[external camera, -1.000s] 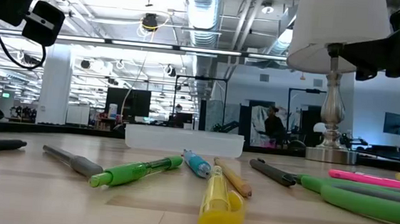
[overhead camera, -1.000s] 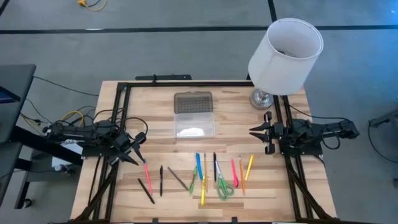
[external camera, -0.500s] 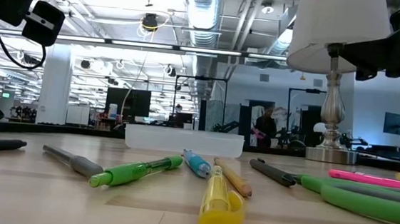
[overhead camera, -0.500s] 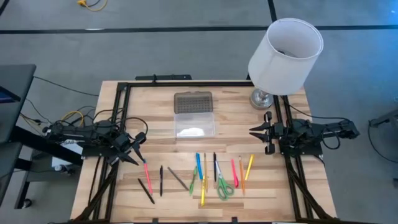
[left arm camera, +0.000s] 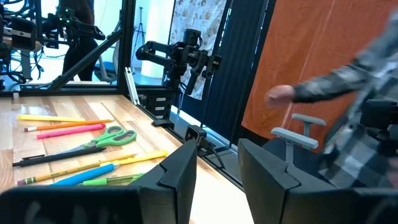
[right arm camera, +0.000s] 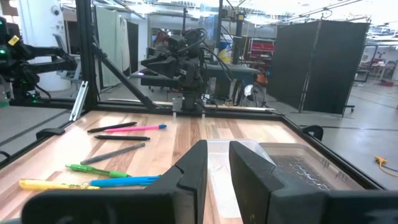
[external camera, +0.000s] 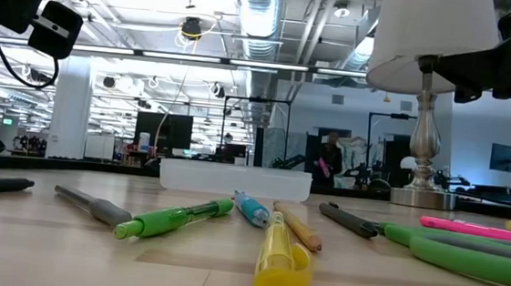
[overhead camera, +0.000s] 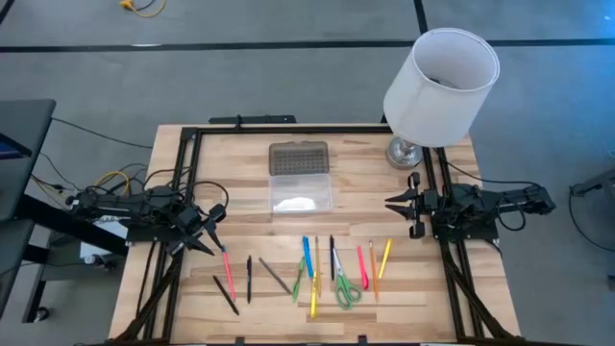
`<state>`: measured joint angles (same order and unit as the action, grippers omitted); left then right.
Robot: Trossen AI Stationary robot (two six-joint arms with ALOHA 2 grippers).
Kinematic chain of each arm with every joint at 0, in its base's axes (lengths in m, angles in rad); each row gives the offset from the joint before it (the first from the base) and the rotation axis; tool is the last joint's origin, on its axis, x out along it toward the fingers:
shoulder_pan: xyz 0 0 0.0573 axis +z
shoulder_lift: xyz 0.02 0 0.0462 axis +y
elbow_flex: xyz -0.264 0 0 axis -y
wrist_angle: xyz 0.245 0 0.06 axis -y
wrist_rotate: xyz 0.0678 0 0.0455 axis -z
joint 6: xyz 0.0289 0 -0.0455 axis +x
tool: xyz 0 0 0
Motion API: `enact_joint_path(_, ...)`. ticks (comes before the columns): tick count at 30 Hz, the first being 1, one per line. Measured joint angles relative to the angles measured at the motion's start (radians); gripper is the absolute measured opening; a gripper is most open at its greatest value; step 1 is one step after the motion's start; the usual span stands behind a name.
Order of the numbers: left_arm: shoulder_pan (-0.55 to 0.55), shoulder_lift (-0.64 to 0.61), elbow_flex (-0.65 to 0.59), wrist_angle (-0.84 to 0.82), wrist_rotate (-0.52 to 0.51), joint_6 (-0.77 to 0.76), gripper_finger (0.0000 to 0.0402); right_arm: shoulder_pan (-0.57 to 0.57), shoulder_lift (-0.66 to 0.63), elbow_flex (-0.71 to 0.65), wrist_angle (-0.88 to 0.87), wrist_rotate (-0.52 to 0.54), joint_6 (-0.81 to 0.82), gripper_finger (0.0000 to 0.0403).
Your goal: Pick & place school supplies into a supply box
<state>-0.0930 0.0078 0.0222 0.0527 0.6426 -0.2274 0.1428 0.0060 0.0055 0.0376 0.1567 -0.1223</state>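
Your left gripper fills the foreground, its two dark fingers parted with a gap between them, nothing held. On the wooden table you see green-handled scissors, a pink marker and an orange pencil beside them, a yellow pen farther off, a black pen, a blue pen and a green marker nearest the fingers. The right arm stands across the table. In front of an orange partition, a person's hand and plaid sleeve reach in, blurred.
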Motion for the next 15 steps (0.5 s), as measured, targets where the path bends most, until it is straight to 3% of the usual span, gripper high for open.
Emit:
enact_joint_path(3,0.000,0.000,0.000,0.016,-0.058,-0.003,0.0113,0.000,0.000,0.000,0.000,0.000,0.000,0.0063)
enact_joint_path(6,0.000,0.000,-0.002,0.069,-0.164,-0.129,0.0113,0.000,0.000,0.000,0.000,0.000,0.000,0.0063)
enact_joint_path(12,0.000,0.000,-0.002,0.137,-0.534,-0.450,0.0113,0.000,0.000,0.000,0.000,0.000,0.000,0.0063)
enact_joint_path(15,0.000,0.000,-0.002,0.137,-0.696,-0.519,0.0113,0.000,0.000,0.000,0.001,0.000,0.013,0.0063)
